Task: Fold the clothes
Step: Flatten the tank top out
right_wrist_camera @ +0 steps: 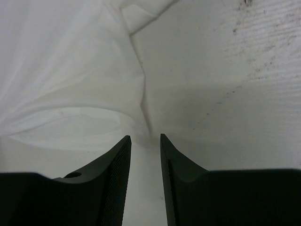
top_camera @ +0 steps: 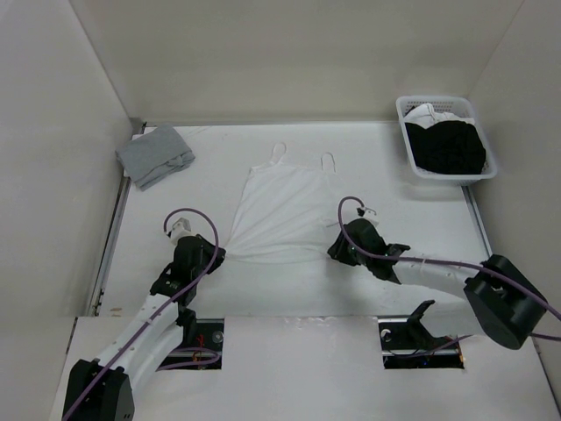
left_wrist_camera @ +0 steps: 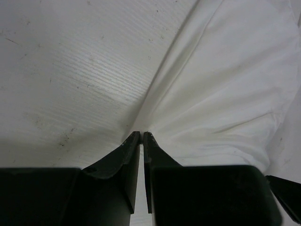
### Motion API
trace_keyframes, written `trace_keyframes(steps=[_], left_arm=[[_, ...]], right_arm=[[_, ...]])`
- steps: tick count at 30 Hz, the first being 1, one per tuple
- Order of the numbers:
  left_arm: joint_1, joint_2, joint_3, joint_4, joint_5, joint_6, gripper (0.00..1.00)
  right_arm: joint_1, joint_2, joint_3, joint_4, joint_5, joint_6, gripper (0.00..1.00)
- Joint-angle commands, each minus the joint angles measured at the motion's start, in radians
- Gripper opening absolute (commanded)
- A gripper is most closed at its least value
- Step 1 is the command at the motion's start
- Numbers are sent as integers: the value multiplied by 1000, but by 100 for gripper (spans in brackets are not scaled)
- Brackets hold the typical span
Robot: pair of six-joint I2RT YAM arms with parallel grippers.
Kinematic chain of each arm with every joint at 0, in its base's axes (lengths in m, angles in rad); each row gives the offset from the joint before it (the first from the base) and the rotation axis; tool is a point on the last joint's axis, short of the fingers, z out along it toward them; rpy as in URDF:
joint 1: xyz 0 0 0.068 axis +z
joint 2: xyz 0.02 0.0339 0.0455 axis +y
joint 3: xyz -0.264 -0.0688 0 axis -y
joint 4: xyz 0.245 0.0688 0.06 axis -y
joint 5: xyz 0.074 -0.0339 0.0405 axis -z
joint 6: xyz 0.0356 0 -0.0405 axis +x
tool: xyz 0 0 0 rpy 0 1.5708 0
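Camisole [top_camera: 279,206]: one, two straps [top_camera: 279,151]; left gripper [left_wrist_camera: 141,133] pinching hem.

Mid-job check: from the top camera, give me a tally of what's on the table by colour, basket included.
white top: 1
grey folded garment: 1
black clothing pile: 1
white basket: 1
Total: 4

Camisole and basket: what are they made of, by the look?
Camisole: thin, soft, matte white cloth, likely a light knit; fine creases fan out from where the left gripper pinches it. Basket: probably white moulded plastic, with a rigid rim and slotted-looking walls.
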State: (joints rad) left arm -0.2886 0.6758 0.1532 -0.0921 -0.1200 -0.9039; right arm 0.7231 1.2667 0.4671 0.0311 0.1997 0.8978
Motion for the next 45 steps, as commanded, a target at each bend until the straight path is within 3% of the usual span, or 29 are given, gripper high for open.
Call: trace_keyframes(steps=[1, 6, 12, 14, 21, 27, 31, 34, 41, 45], left_arm=[[-2, -13, 36, 9, -3, 14, 7], [4, -12, 37, 11, 5, 14, 7], [6, -15, 54, 11, 9, 19, 6], [-2, -19, 100, 8, 22, 23, 4], [-17, -137, 443, -125, 2, 33, 2], [-60, -185, 703, -193, -10, 13, 2], [-82, -191, 787, -204, -55, 16, 2], [-73, -142, 795, -176, -90, 39, 2], [-2, 120, 747, 31, -72, -13, 2], [87, 370, 892, 126, 8, -65, 2]], right_arm=[[8, 49, -2, 65, -28, 42, 35], [12, 102, -8, 107, -33, 66, 28], [12, 65, -24, 128, -19, 85, 6], [22, -45, -28, 101, -2, 78, 4], [92, -577, 192, -366, 142, 3, 3], [189, -710, 470, -560, 228, -62, 3], [296, -696, 591, -563, 297, -106, 3], [292, -633, 623, -521, 308, -175, 3], [-108, -324, 648, -286, -70, -244, 2], [-248, -104, 831, -204, -203, -255, 2]])
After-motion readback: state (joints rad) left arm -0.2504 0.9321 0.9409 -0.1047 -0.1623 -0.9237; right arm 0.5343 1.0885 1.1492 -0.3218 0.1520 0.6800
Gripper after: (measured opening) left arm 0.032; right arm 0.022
